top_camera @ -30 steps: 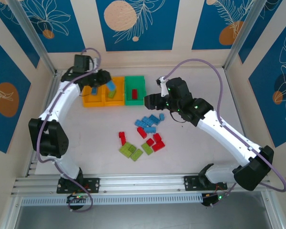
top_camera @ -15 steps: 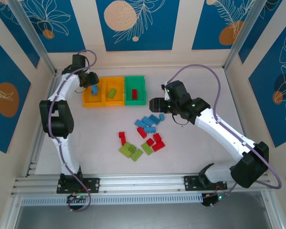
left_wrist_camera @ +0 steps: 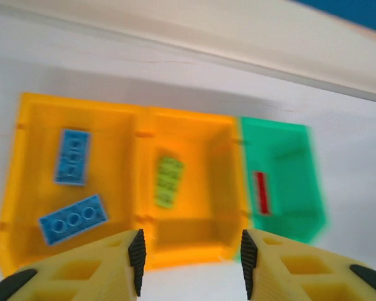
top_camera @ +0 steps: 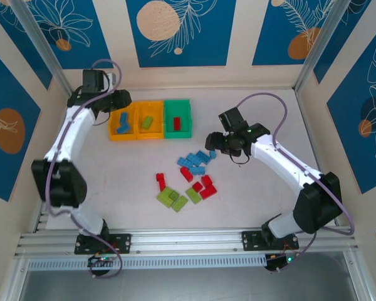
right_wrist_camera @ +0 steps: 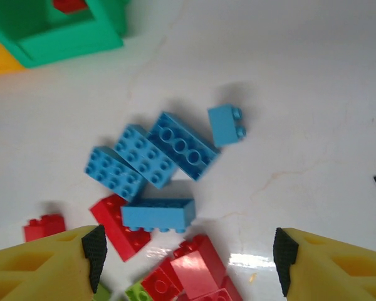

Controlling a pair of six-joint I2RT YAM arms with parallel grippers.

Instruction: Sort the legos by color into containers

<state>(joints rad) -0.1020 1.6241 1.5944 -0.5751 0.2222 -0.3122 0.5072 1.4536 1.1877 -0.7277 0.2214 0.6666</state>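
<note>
**Blue brick dropped, left hand clear; right hand lining up on blue pile**

Left hand [left_wrist_camera: 192, 263] has pulled back from over the bins toward the far-left corner. Its fingers are apart with nothing between them. The blue brick it carried a second ago is now in the left orange bin [left_wrist_camera: 109, 157], which holds two blue bricks [left_wrist_camera: 72, 157], one lying flat near the back and one near the front. Middle orange bin [left_wrist_camera: 200, 163] holds one lime brick [left_wrist_camera: 168, 182]. Green bin [left_wrist_camera: 288, 182] holds one red brick [left_wrist_camera: 261, 192]. So the color mapping is set: blue left, lime middle, red in green.

Right hand [right_wrist_camera: 188, 254] has shifted down and right, off the green bin and over the loose blue pile [right_wrist_camera: 156, 157] on the counter [top_camera: 131, 188]. Its fingers are spread wide and hold nothing. Five blue bricks show under it, bunched and partly touching.

Red bricks [top_camera: 203, 187] and lime bricks [top_camera: 172, 197] sit just nearer the arm bases, unsorted.

Judgement: one more placement is done, but most of the pieces are still on the counter. The next grasp is likely a blue brick by the right hand. The tight cluster risks dragging neighbors along.
</note>
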